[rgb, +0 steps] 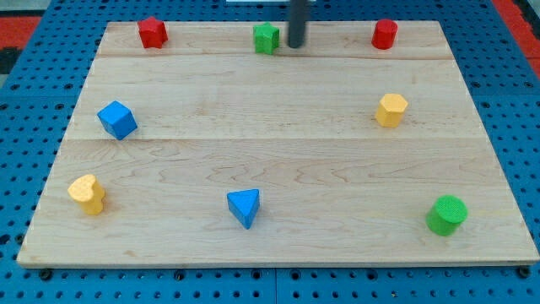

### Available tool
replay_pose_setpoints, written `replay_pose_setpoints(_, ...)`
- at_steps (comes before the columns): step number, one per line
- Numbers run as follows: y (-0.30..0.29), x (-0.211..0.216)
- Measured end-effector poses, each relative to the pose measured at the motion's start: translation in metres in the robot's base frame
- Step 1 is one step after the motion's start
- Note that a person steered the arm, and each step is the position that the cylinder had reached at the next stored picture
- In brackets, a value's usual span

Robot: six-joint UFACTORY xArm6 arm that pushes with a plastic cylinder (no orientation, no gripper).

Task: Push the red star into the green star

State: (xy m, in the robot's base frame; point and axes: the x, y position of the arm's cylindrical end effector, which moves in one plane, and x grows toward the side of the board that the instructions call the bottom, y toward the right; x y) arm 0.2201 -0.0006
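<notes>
The red star (153,32) sits at the view's top left of the wooden board (278,152). The green star (267,38) sits at the top centre, well to the right of the red star. My tip (297,46) is at the top centre, just to the right of the green star, a small gap from it. It is far to the right of the red star.
A red cylinder (385,34) is at the top right. A yellow block (391,110) is at the right, a blue cube (117,119) at the left, a yellow heart (87,193) at the bottom left, a blue triangle (245,207) at the bottom centre and a green cylinder (446,214) at the bottom right.
</notes>
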Motion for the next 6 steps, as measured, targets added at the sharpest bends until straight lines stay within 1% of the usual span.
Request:
replay_pose_setpoints(1,-0.025,-0.021)
replay_pose_setpoints(2,-0.018,-0.021)
replay_pose_setpoints(3,-0.046,-0.012)
replay_pose_setpoints(4,-0.079,0.045)
replay_pose_setpoints(5,-0.173,0.07)
replay_pose_setpoints(6,-0.274,0.026)
